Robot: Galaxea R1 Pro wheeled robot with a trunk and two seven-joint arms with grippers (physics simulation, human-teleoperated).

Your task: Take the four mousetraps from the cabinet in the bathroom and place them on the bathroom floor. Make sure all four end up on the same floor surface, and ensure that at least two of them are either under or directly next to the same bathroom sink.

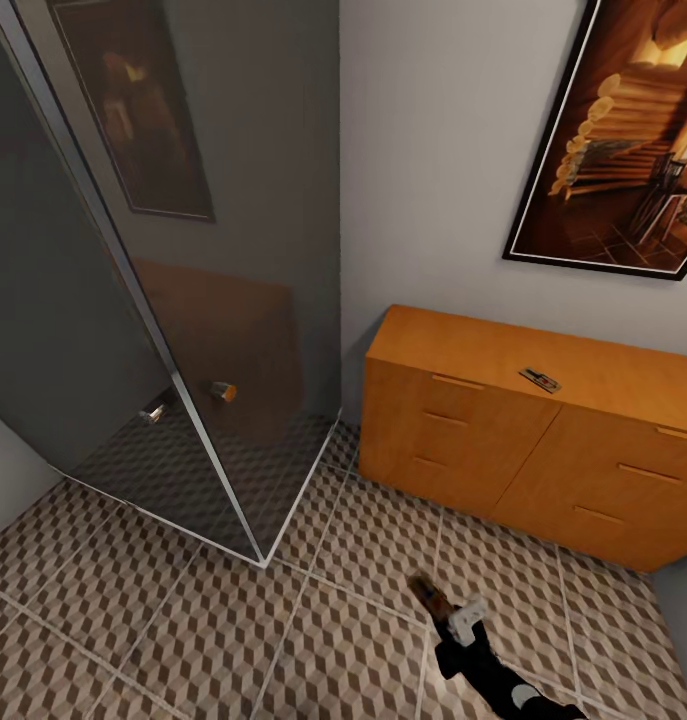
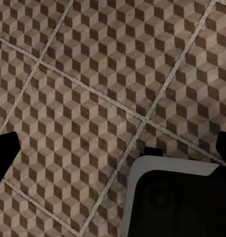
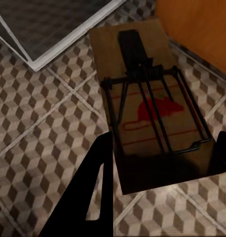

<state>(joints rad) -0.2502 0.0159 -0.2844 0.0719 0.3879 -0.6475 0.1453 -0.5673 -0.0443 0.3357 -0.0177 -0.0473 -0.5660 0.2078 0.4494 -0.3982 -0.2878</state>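
bathroom floor (image 1: 233,640) open | shower glass (image 1: 233,330) left — cabinet (image 1: 463,430) right, narrow gap between

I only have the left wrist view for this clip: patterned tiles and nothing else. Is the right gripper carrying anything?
Observer: Yes. The right gripper holds a mousetrap between its fingers, above the bathroom floor.
Operator: Any traps left on the cabinet?
Observer: One mousetrap lies flat on the cabinet top, in the head view.
Operator: Are the drawers open?
Observer: No, every drawer front in view sits flush.
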